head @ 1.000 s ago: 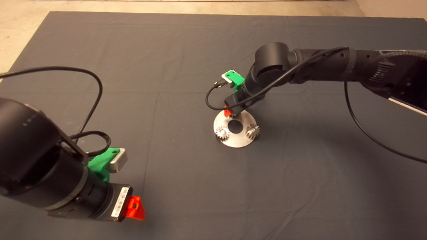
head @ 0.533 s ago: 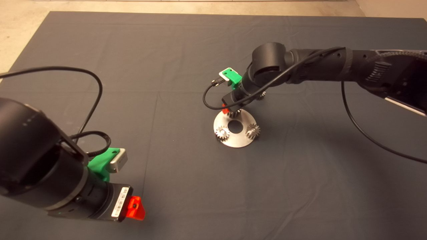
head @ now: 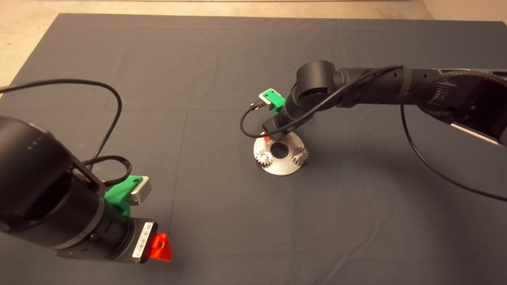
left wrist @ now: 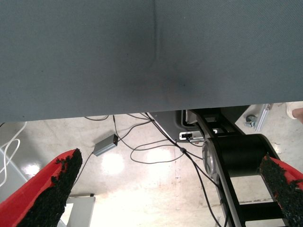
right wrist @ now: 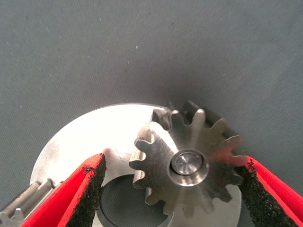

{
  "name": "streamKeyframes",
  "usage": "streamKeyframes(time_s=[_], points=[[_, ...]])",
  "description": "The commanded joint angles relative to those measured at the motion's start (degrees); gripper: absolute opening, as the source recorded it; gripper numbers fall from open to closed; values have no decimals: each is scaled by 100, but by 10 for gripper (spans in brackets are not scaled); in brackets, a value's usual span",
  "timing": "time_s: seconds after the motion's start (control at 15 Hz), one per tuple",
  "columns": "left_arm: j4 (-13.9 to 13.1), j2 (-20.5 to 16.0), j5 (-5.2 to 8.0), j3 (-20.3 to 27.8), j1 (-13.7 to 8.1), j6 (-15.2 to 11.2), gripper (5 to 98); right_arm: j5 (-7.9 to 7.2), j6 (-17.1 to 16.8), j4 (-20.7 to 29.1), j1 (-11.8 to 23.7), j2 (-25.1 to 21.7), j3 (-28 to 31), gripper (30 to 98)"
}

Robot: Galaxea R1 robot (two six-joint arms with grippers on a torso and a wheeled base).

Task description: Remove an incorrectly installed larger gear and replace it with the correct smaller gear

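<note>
I see what seems to be the smaller gear (right wrist: pixel 163 142), bright grey steel with straight blunt teeth, lying flat on a round steel plate (right wrist: pixel 85 137). Its axis stands upright on a centre pin (right wrist: pixel 188 163). My right end effector (right wrist: pixel 173 165) is spread around it. My left end effector (left wrist: pixel 170 184) is parked at the surface's near left, also spread.

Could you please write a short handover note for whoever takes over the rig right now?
Left claw: open and empty, parked over the mat's near left corner.
Right claw: open, lowered over the round steel plate, its fingers either side of the smaller gear.
Smaller gear: seated on its pin on the plate, not gripped.
Two small gears: on the plate's near side.
Larger gear: not in view.
Done: larger gear taken off, smaller gear set on the pin.
Left: make sure the smaller gear is fully down, then back away.
</note>
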Motion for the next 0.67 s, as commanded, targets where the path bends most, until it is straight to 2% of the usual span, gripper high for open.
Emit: streamKeyframes(time_s=[0.0,0.07,0.2,0.4,0.53,0.6], points=[[-47,10,15,60,-43,11,976,17,-34,-182,119,13,-12,705],[-47,10,15,60,-43,11,976,11,-34,-232,119,13,-12,705],[-47,10,15,60,-43,11,976,9,-25,-296,119,30,-21,653],[-47,10,15,69,-43,11,976,9,-34,-313,75,30,-91,652],[-47,10,15,69,-43,11,976,9,-34,-331,75,30,-91,605],[-47,10,15,69,-43,11,976,9,-34,-331,75,30,-100,605]])
